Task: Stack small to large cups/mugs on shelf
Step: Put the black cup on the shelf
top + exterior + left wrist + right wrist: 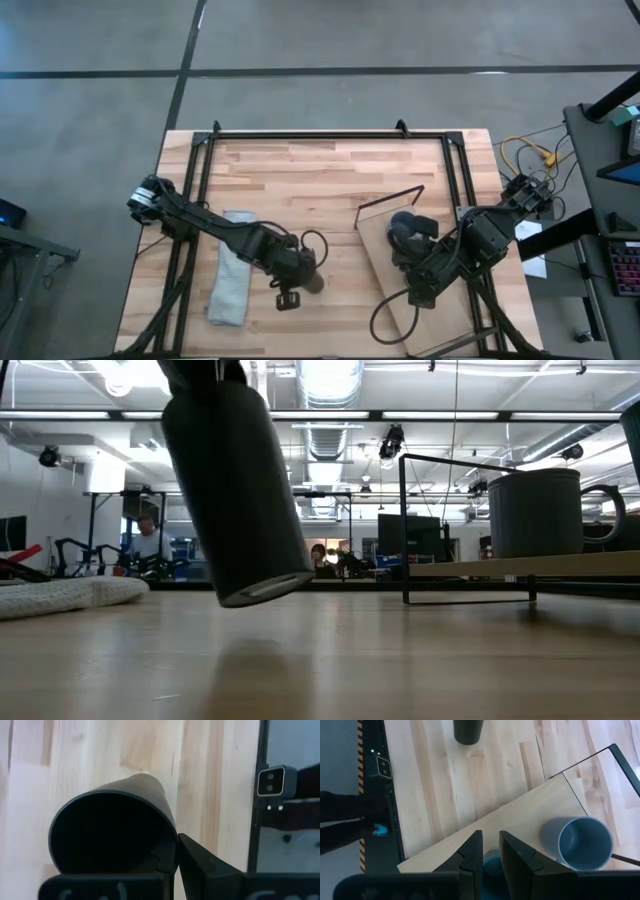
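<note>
Left claw [172,862] clamped on rim of black cup [235,490], tilted, lifted clear of table [400,660]. Right claw [491,855] holding teal cup [492,867] above shelf [520,820], beside blue-grey mug [580,842]. Probably light, rigid, slippery-walled; best pinched across rim

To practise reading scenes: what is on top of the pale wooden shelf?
A blue-grey mug stands on the shelf. A teal cup is held in the air beside it, mostly hidden by the right gripper.
</note>
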`<state>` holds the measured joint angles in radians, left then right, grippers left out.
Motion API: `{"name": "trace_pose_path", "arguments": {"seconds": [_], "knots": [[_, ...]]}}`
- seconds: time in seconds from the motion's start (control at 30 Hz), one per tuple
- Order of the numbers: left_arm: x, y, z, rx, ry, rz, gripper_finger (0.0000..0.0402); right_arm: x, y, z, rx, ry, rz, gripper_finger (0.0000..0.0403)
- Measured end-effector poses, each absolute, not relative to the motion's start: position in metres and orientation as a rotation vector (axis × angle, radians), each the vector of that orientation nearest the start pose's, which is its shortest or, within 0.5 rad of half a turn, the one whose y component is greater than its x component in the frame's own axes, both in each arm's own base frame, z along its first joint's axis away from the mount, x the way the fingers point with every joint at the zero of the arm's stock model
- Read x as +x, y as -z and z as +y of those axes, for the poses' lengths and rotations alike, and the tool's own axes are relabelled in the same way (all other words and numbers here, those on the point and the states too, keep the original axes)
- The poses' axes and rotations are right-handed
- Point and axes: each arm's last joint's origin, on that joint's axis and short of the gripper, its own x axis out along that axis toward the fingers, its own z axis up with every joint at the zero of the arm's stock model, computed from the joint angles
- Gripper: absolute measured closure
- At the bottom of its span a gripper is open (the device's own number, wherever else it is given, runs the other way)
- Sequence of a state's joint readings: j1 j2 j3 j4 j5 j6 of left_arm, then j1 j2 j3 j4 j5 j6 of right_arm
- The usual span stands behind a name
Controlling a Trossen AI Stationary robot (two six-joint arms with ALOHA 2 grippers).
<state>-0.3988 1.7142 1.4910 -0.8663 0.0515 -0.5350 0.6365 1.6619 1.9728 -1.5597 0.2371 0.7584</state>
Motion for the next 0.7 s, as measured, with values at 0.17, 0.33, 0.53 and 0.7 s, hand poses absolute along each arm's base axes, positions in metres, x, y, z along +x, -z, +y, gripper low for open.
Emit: {"name": "trace_pose_path", "arguments": {"seconds": [0.17, 0.33, 0.53, 0.7], "knots": [[0.331, -0.286, -0.140, -0.092, 0.212, 1.070, 0.0401, 0.237, -0.408, 0.166, 0.140, 0.098, 1.167, 0.0344], [0.340, -0.293, -0.143, 0.167, 0.358, 0.913, 0.0401, 0.242, -0.408, 0.164, 0.162, 0.104, 1.148, 0.0344], [0.351, -0.297, -0.137, 0.255, 0.379, 0.874, 0.0401, 0.248, -0.409, 0.153, 0.195, 0.194, 1.112, 0.0344], [0.376, -0.293, -0.142, 0.339, 0.421, 0.936, 0.0402, 0.251, -0.411, 0.144, 0.238, 0.237, 1.101, 0.0344]]}}
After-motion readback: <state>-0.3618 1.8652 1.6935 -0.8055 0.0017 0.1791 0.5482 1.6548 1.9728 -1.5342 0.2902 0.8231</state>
